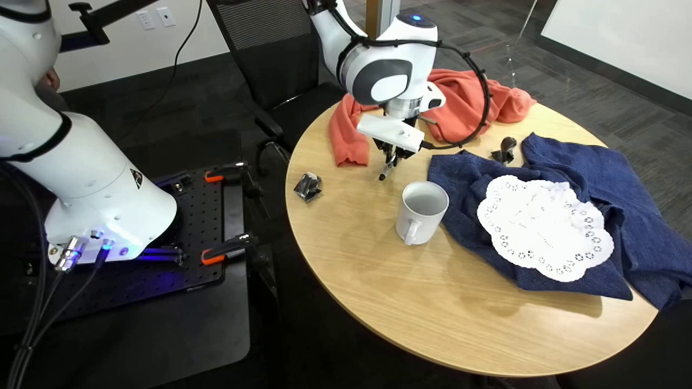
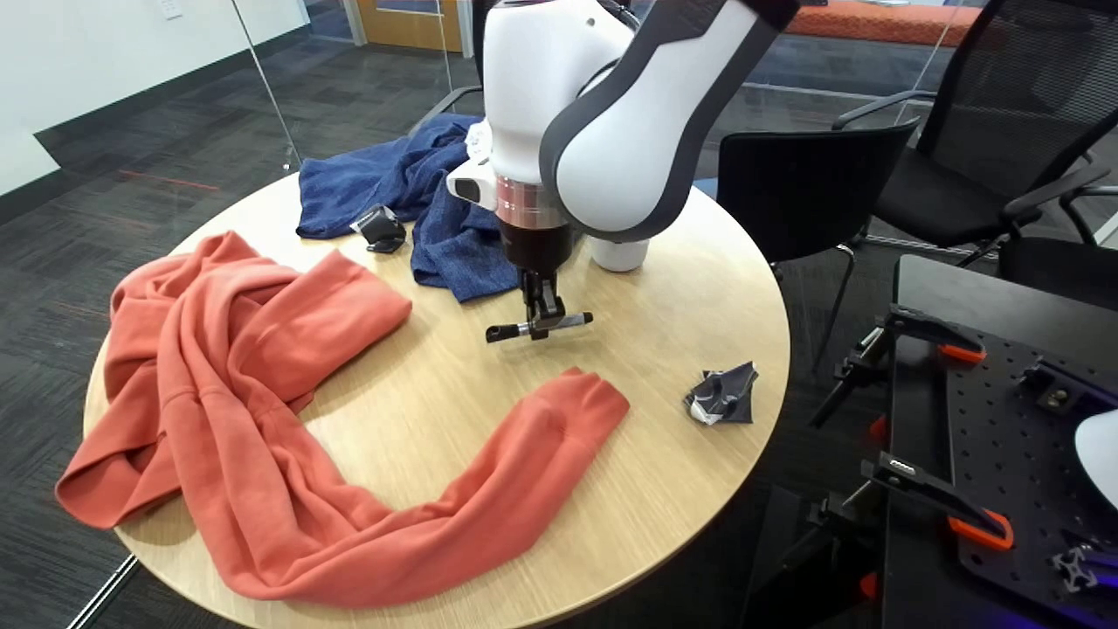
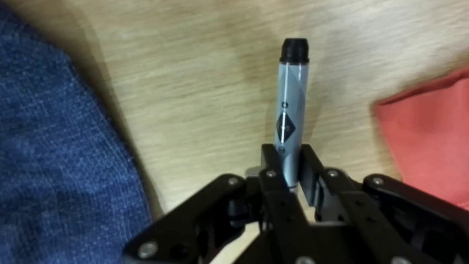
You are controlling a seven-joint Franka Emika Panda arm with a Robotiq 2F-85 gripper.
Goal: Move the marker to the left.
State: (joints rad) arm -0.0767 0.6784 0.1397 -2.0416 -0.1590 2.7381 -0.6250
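Note:
The marker has a pale grey body with black at both ends. It shows in both exterior views (image 1: 383, 175) (image 2: 573, 321) and in the wrist view (image 3: 292, 91). My gripper (image 1: 393, 156) is shut on it, with a finger on each side of the grey body. In an exterior view the gripper (image 2: 540, 327) holds it almost level, slightly tilted, and it looks a little above the round wooden table (image 1: 351, 259). In the wrist view the fingers (image 3: 287, 157) hide its near end.
A white mug (image 1: 423, 213) stands near the gripper. A blue cloth (image 1: 465, 173) with a white doily (image 1: 546, 227) lies beside it. An orange sweatshirt (image 2: 367, 515) spreads over another side. A crumpled dark wrapper (image 1: 308, 187) and a chunky dark object (image 2: 380, 229) lie on the table.

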